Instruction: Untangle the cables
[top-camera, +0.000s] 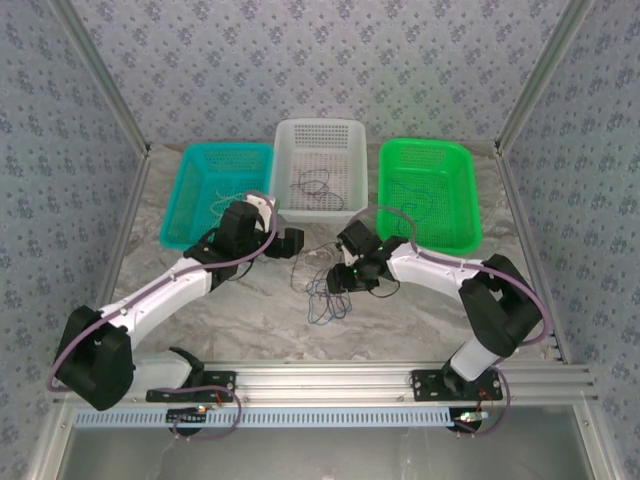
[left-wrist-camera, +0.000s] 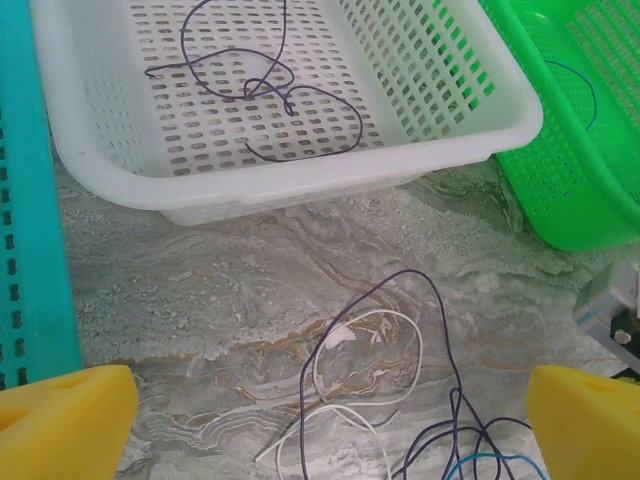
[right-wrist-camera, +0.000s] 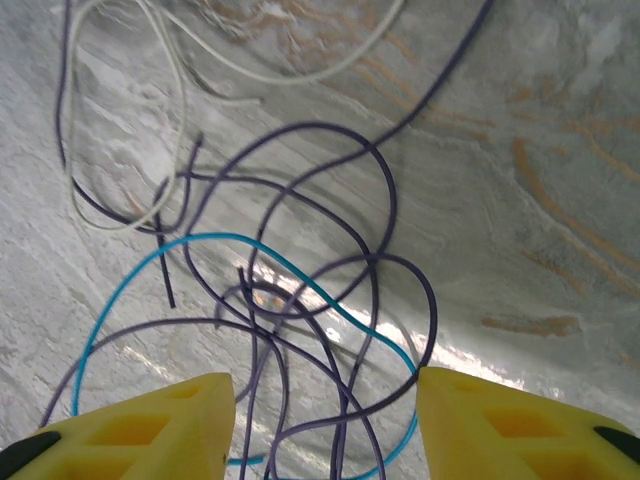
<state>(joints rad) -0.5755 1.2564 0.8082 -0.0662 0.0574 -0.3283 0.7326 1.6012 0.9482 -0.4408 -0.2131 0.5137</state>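
Reaching inward from the near edge, elbows bent: left gripper (top-camera: 290, 242) just before the white perforated plastic basket (top-camera: 300, 135), yellow pads (left-wrist-camera: 65, 420) spread wide, holding nothing; right gripper (right-wrist-camera: 320, 410) tipped down over the tangle, jaws likewise apart — nothing pinched. Close up from the right wrist: thin looped cables (right-wrist-camera: 300, 280), dark purple, whitish and one turquoise, heaped on the grey marbled tabletop (right-wrist-camera: 560, 150). From the left wrist — a purple wire (left-wrist-camera: 270, 95) curled in the white basket, a blue strand (left-wrist-camera: 592, 100) in the green plastic basket (left-wrist-camera: 590, 190). From above, faint wires (top-camera: 225, 200) in the teal plastic basket (top-camera: 180, 205)
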